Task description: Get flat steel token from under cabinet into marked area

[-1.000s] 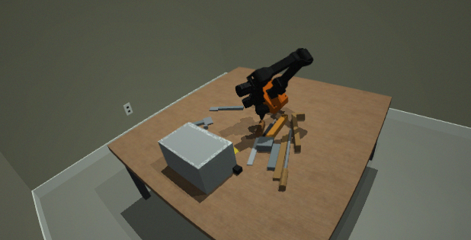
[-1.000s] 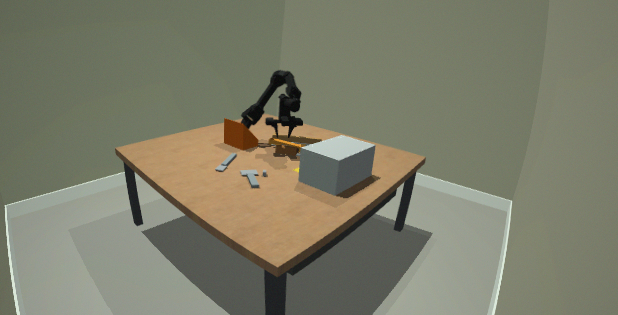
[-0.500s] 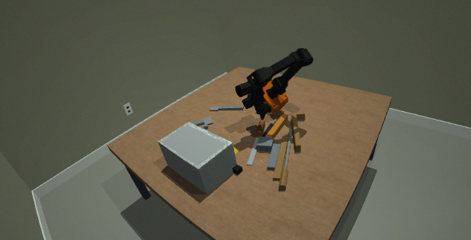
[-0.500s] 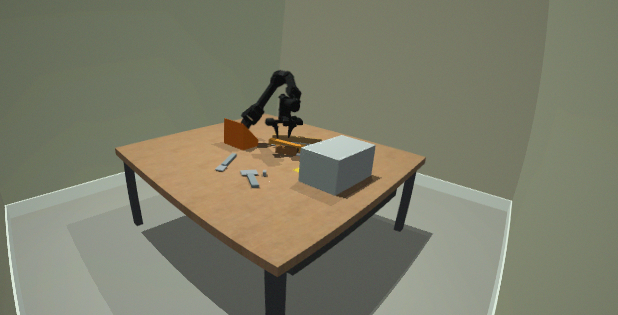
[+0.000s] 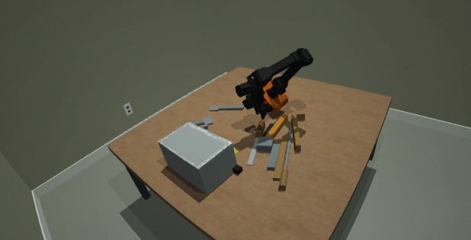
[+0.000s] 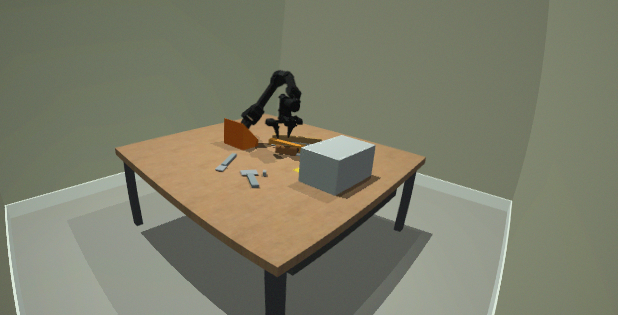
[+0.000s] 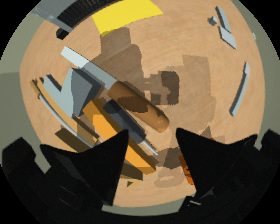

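Note:
The grey cabinet (image 5: 195, 145) (image 6: 319, 170) stands on the table, its dark vent slots (image 7: 93, 6) showing at the top of the wrist view. The yellow marked area (image 5: 235, 151) (image 6: 297, 170) (image 7: 127, 15) lies in front of it. I cannot make out the token in any view. My gripper (image 5: 263, 116) (image 6: 283, 137) (image 7: 152, 132) is open and empty, above the table near the handle ends of the tools. A tool with a thick brown handle (image 5: 261, 128) (image 7: 152, 114) and a flat pale blade lies just ahead of the fingertips, its blade pointing toward the cabinet side.
Beside the brown handle lie a dark-handled tool (image 7: 126, 121), an orange bar (image 5: 277, 126) (image 7: 106, 129), a grey block (image 5: 265, 143) and several long pieces. A black cube (image 5: 237, 169) (image 7: 63, 34) sits by the cabinet's corner. A grey T-shaped piece (image 6: 251, 176) and a grey bar (image 5: 229, 108) (image 6: 227, 161) lie on the other side.

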{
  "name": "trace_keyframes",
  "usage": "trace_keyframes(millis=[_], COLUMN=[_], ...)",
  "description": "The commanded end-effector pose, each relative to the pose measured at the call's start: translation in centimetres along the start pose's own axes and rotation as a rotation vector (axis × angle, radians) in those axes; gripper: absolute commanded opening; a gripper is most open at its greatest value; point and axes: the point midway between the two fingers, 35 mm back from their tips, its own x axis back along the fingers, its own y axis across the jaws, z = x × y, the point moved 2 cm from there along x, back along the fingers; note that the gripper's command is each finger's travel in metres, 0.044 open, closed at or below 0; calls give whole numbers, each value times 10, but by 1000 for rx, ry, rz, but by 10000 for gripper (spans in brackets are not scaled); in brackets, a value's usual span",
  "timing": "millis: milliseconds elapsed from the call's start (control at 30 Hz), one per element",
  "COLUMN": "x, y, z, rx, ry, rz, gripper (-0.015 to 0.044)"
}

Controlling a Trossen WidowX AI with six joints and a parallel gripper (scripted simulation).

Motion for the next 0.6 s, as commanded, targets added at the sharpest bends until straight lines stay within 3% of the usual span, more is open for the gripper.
trace_keyframes(millis=[0, 567], x=[0, 0], y=[0, 0], z=[0, 0], rx=[31, 165], ry=[0, 0], rz=[2, 2], gripper=[270, 270])
